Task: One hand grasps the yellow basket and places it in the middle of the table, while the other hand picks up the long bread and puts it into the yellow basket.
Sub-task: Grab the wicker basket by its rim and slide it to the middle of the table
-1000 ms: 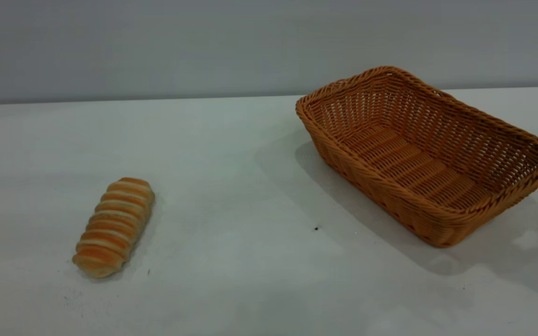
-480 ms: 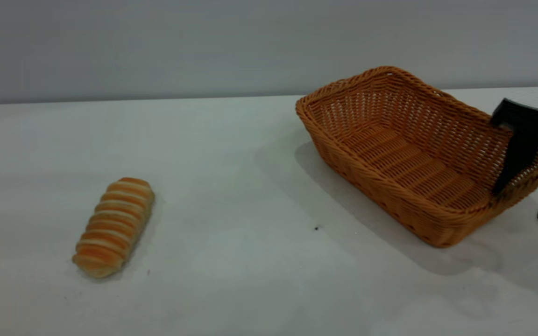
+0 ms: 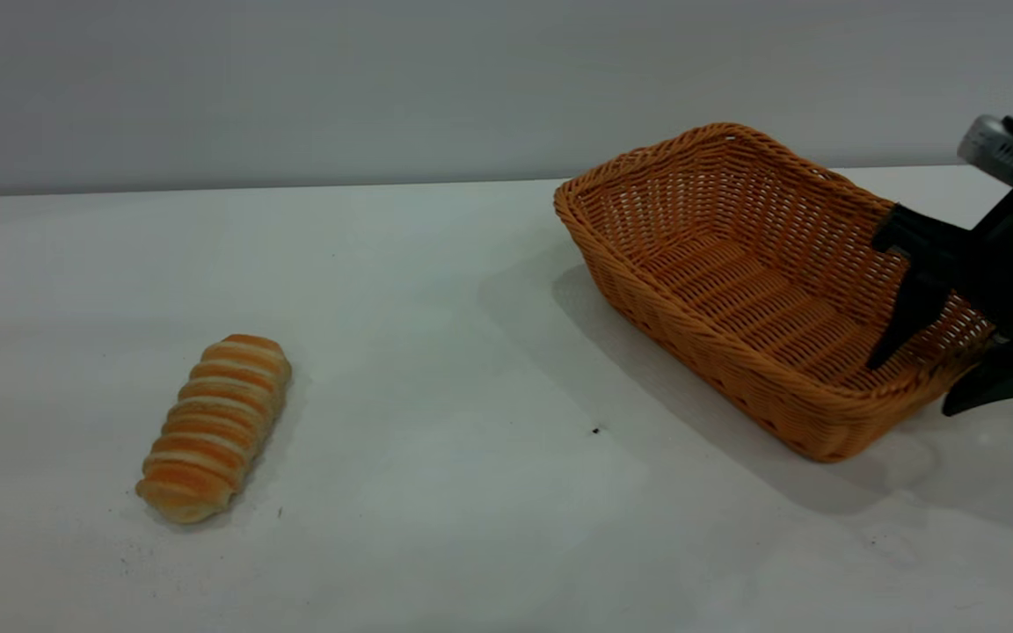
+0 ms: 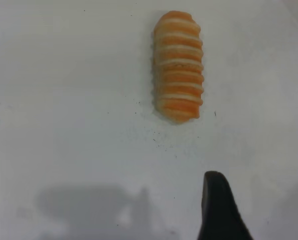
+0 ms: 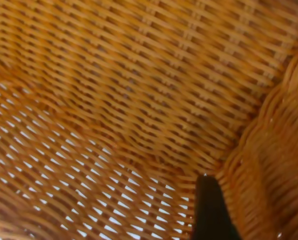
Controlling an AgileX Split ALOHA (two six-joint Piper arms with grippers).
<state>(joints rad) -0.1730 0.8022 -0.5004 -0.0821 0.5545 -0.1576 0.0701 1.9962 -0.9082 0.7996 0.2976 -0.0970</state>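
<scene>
The right hand straddles the yellow basket's right-end wall, fingers apart, ready to drag it. Long bread lies well left of it on the desk; left hand's state unclear.

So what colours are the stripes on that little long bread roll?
Orange-brown and cream stripes cross the small ridged bread roll, clearest in the left wrist view.

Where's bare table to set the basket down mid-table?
Free: the wide table stretch between the long bread and the yellow basket. Crowded: the basket's right end, where the right gripper straddles the rim, one finger inside, one outside. Left gripper hangs near the bread.
</scene>
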